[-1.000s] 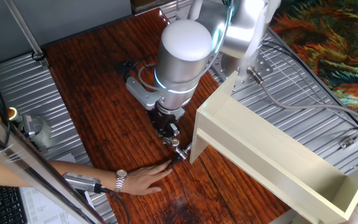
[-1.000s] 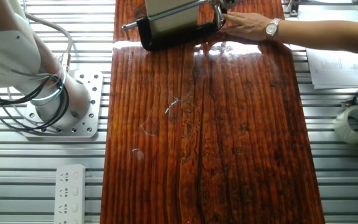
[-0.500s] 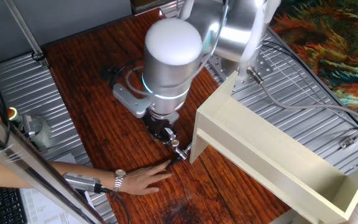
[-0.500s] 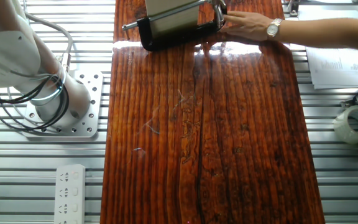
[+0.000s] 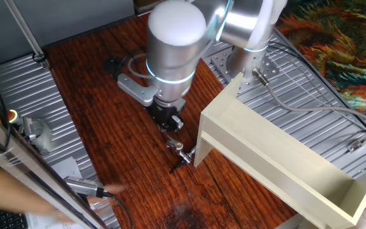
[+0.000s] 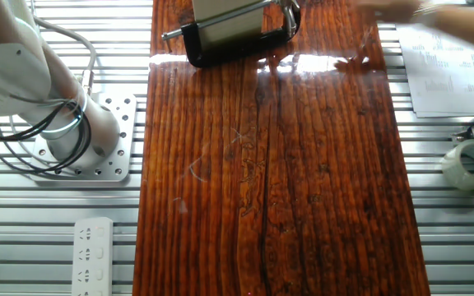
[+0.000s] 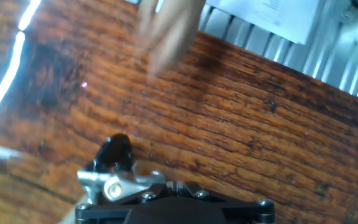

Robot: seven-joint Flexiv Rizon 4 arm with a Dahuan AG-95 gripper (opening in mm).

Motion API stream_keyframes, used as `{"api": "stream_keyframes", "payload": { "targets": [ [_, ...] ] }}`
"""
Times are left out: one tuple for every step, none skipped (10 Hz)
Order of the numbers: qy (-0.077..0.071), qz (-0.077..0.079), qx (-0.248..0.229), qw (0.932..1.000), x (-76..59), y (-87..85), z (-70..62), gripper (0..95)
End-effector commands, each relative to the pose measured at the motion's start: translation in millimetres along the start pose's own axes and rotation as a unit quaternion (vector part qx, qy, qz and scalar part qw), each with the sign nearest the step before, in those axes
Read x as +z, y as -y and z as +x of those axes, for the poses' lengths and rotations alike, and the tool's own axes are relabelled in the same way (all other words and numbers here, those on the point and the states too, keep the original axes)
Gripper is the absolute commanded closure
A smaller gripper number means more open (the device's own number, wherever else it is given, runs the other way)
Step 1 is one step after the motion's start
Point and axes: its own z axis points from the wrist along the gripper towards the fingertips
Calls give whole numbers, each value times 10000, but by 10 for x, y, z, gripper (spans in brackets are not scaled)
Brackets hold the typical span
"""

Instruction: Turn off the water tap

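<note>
The water tap (image 5: pixel 182 153) is small and silver and stands on the wooden board at the near corner of the cream box (image 5: pixel 278 159). In the hand view the tap (image 7: pixel 114 186) shows at the lower left with a black knob (image 7: pixel 117 151) beside it. My gripper (image 5: pixel 173 125) hangs just above and behind the tap, apart from it. Its fingers look pressed together and hold nothing. In the hand view only the gripper's base (image 7: pixel 176 185) shows. In the other fixed view the black C-clamp (image 6: pixel 220 45) lies at the board's top edge.
A person's blurred hand (image 5: pixel 110 189) is at the lower left, also blurred in the hand view (image 7: pixel 169 31) and the other fixed view (image 6: pixel 401 8). A silver pen-like tool (image 5: pixel 84 186) lies there. A tape roll (image 6: pixel 470 164) sits on the metal table.
My gripper has risen up and back off the tap. The person's hand has let go near the tap and pulled away toward the table's edge.
</note>
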Motion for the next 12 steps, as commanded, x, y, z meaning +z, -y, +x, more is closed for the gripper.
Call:
{"api": "stream_keyframes", "payload": {
  "targets": [
    [-146, -164, -585, 9980, -90, 131, 178, 950],
    [-218, -204, -811, 9963, -125, 186, 259, 950],
    [-255, -213, -997, 9945, -165, 233, 347, 950],
    [-243, -206, -1171, 9926, -231, 306, 513, 950],
    [-216, -223, -1184, 9925, -263, 337, 600, 950],
    [-217, -219, -1051, 9940, -296, 367, 697, 950],
    [-227, -222, -832, 9960, -311, 391, 757, 950],
    [-247, -224, -643, 9974, -296, 446, 794, 950],
    [-275, -252, -615, 9974, -246, 524, 791, 950],
    [-288, -281, -634, 9972, -220, 555, 779, 950],
    [-310, -354, -381, 9982, -183, 595, 754, 950],
    [-359, -362, -73, 9987, -141, 643, 737, 950]
  ]
}}
